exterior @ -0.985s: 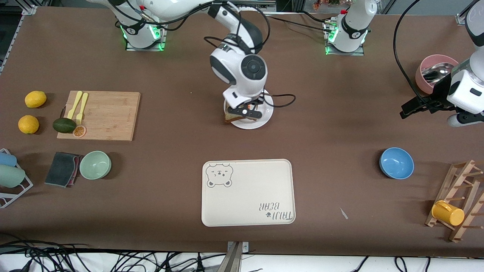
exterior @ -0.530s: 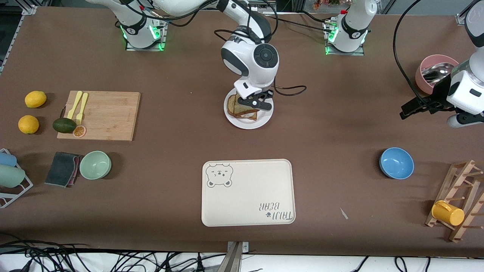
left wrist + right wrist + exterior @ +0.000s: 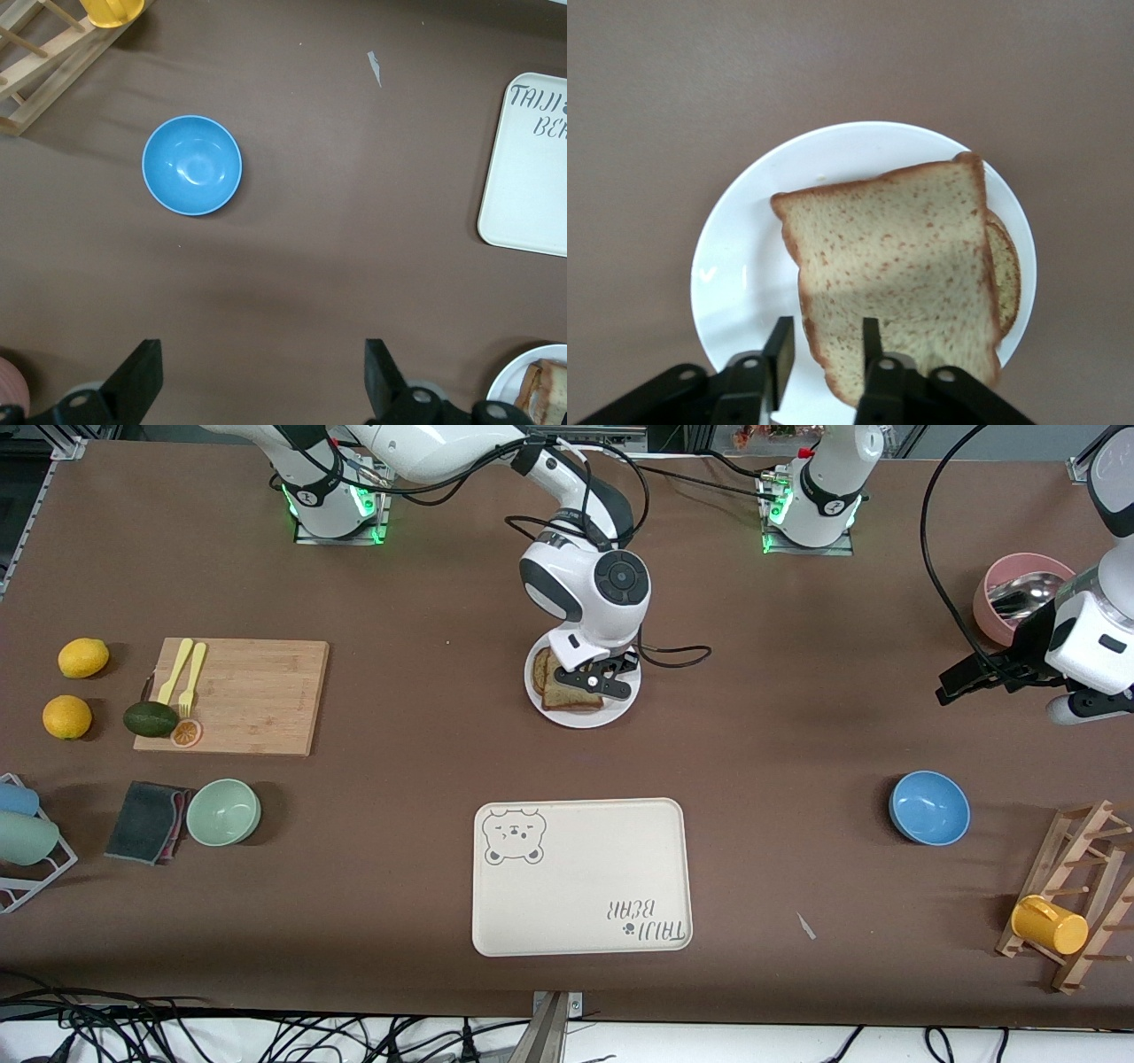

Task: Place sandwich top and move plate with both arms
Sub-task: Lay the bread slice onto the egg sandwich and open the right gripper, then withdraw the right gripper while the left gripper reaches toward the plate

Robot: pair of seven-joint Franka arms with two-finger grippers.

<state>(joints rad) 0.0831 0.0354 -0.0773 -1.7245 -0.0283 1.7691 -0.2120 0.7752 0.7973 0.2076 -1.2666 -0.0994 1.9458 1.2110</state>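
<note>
The white plate (image 3: 585, 720) sits mid-table, nearer the robots' bases than the bear-print tray. The sandwich top (image 3: 569, 693), a speckled tan slice, lies flat on a lower slice whose edge shows beneath it (image 3: 1007, 266). My right gripper (image 3: 603, 683) hovers low over the plate. In the right wrist view its fingers (image 3: 824, 341) stand apart: one over the slice's (image 3: 895, 248) crust corner, one over bare plate (image 3: 744, 248). They do not pinch the slice. My left gripper (image 3: 966, 677) waits open and empty over bare table beside the pink bowl, and its own view shows it open (image 3: 261, 381).
The cream bear-print tray (image 3: 580, 877) lies nearer the front camera than the plate. A blue bowl (image 3: 928, 807), a pink bowl (image 3: 1019, 593) and a wooden rack with a yellow cup (image 3: 1050, 926) stand toward the left arm's end. A cutting board (image 3: 239, 695) and a green bowl (image 3: 223, 811) stand toward the right arm's end.
My right gripper carried the slice over the plate, and the slice now lies flat on the lower slice. The fingers have parted. The left arm has not moved.
</note>
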